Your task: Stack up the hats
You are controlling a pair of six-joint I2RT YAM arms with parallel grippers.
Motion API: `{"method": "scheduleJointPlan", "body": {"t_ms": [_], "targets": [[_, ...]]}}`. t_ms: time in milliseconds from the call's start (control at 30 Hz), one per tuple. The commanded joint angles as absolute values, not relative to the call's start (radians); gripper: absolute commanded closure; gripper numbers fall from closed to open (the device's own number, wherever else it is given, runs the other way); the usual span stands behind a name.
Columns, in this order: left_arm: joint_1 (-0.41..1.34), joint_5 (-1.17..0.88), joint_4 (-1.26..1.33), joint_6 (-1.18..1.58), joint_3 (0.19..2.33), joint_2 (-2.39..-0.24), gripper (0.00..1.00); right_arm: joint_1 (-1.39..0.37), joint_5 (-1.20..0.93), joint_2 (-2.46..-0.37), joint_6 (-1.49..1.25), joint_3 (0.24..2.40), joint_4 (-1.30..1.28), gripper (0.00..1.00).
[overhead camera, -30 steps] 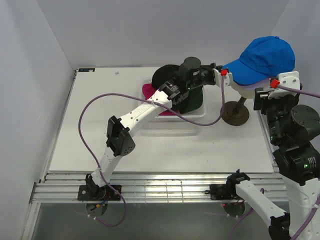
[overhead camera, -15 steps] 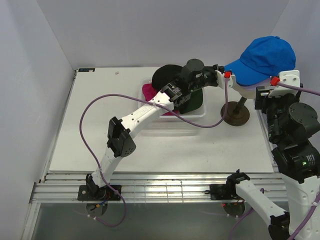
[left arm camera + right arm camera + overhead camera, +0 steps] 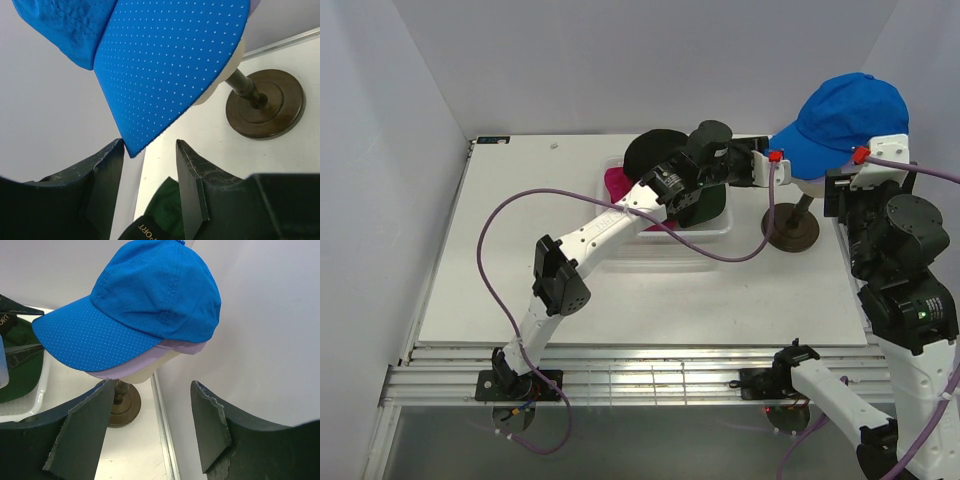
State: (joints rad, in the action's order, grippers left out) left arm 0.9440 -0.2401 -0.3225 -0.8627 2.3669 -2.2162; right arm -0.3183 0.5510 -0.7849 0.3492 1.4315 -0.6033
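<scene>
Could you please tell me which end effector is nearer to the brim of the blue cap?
Left. The left end effector is at the brim, by its tip, jaws open. The right end effector is by the back of the cap, away from the brim.

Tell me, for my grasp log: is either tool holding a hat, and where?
Nothing is held. The left tool is open at the brim tip of the blue cap, not pinching it; the right tool is open, empty.

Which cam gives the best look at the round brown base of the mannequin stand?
Left wrist: the round brown base shows whole and large, from above, with its post. Top external shows it small, with a purple cable across its left edge. Right wrist shows only part of it, behind a gripper finger.
</scene>
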Motion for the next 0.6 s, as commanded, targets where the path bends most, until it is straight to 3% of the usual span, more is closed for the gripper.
{"method": "scheduleJointPlan", "body": {"t_ms": [0, 567], "targets": [[0.95, -0.279, -0.394, -0.835, 2.411, -2.077, 0.43, -0.321, 0.572, -0.81, 0.324, 1.477, -0.601, 0.32], [0.936, -0.282, -0.647, -0.677, 2.462, -2.008, 0.36, -0.292, 0.719, -1.12, 0.317, 1.756, -0.591, 0.32]]}}
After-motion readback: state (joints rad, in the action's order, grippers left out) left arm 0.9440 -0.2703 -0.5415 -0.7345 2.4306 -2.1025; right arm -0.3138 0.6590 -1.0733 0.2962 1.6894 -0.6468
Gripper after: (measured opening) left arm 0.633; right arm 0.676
